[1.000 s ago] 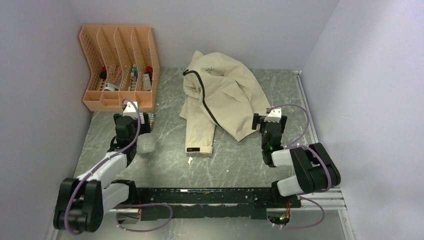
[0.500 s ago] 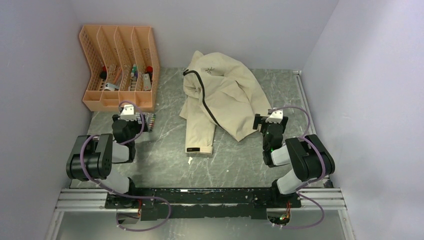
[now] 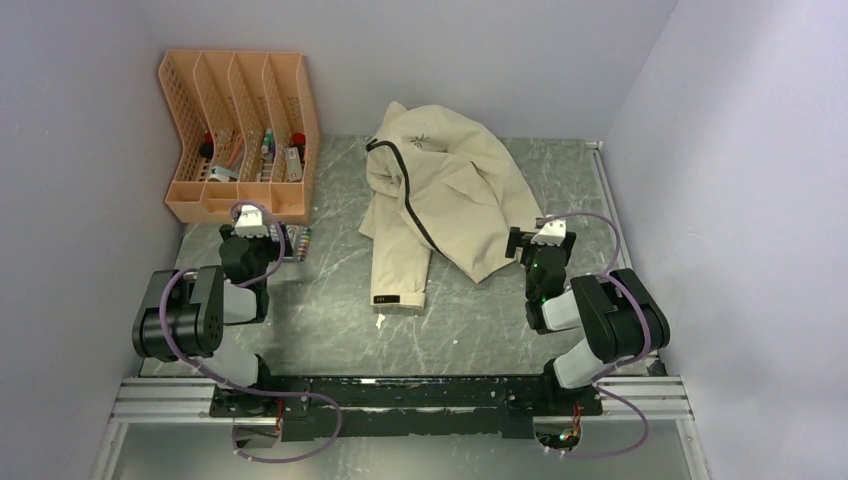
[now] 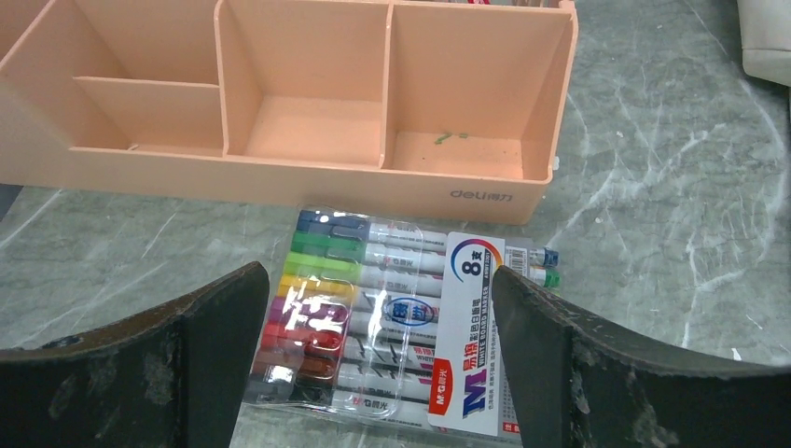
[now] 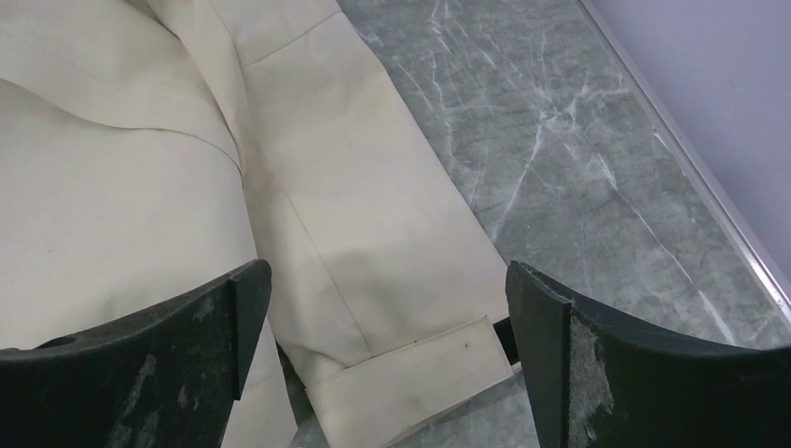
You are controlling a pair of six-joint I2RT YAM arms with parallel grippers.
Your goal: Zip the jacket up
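Lay crumpled mid-tabletop (image 3: 330,320), the beige jacket (image 3: 440,200), its dark zipper line (image 3: 408,195) curving down the front, seemingly closed, though unclear whether zipped fully. Hovered spread and empty beside a sleeve cuff (image 5: 410,373), the right gripper (image 5: 387,373). Gaped likewise the left gripper (image 4: 378,373), well apart, over a marker pack (image 4: 392,317) by the orange organizer (image 4: 280,103).

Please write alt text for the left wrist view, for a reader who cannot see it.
A clear pack of eight colored markers lies on the gray marble table between the open left end effector fingers, just in front of an orange desk organizer.
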